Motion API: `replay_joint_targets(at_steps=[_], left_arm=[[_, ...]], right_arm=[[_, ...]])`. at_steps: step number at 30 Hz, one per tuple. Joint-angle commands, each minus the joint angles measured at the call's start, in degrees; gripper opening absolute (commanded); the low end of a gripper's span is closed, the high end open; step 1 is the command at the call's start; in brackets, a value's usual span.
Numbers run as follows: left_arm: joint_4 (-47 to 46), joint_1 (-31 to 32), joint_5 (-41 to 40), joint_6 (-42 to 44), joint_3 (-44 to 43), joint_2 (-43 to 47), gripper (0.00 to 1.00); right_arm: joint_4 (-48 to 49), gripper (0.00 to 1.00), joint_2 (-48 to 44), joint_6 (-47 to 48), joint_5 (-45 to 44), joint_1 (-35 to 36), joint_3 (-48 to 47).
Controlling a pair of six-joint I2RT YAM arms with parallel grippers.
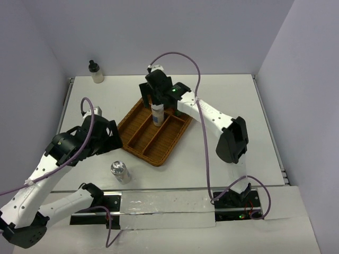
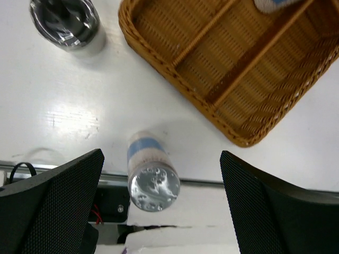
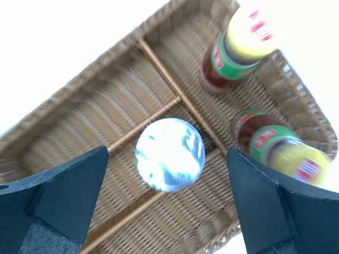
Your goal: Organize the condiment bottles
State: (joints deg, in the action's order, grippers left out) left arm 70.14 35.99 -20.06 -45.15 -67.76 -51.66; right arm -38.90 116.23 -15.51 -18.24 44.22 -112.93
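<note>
A clear silver-lidded shaker [image 1: 158,115] with a blue band stands in the brown wicker tray [image 1: 139,138], in its middle slot at the far end. My right gripper [image 1: 158,103] is open above it; in the right wrist view the gripper [image 3: 167,153] straddles the lid [image 3: 170,159] with gaps on both sides. Two red sauce bottles [image 3: 233,53] [image 3: 270,144] stand in the slot beside it, hidden in the top view. The second shaker [image 1: 120,172] stands on the table near the front edge. My left gripper [image 1: 111,141] is open above it, its fingers wide either side of the shaker [image 2: 152,174]. A cream bottle with a black cap [image 1: 96,72] stands at the back left.
In the left wrist view a pale bottle with a dark shiny top [image 2: 66,24] stands left of the tray [image 2: 159,58]; my left arm hides it in the top view. The table's front edge [image 2: 212,185] runs just below the loose shaker. Walls close in the back and sides.
</note>
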Motion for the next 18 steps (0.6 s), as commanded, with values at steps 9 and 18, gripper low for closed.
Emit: replay_joint_targets(at_steps=[9,18], left_arm=[[8.47,16.76,-3.17,-24.39,2.62,-2.64,0.99],[8.45,17.02,-3.16,-33.48,8.72,0.74,0.99]], right_arm=[[1.69,1.0,-16.9,0.04,-3.03,1.22,-1.31],[2.35,1.0,-20.24,0.04,-4.54,1.3,2.85]])
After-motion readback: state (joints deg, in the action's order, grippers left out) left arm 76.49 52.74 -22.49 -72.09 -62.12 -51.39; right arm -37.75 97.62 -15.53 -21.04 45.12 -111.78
